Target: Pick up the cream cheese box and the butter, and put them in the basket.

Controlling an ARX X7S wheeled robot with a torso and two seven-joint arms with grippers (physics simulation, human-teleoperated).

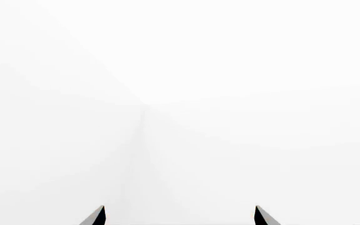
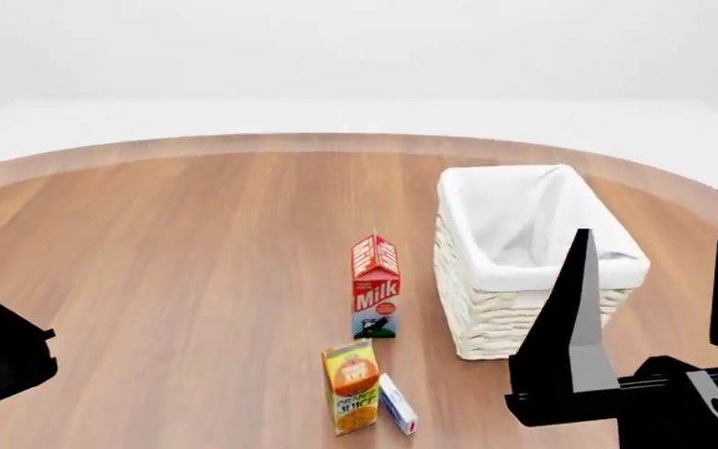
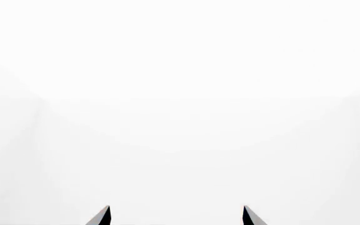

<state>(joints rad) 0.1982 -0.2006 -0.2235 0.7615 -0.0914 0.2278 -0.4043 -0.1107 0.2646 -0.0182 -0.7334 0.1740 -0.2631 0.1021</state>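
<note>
lining woven rectangular basket (image 2: 509, 318), cloth

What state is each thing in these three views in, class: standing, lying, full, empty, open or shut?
milk carton: upright on the table, top closed.
orange juice carton: upright, near the table's front.
cream cheese box: on its edge, beside the juice carton.
basket: upright, nothing visible inside.
right tool: open, raised, holding nothing.
left tool: fingers apart, nothing between them.
butter: not in view.
</note>
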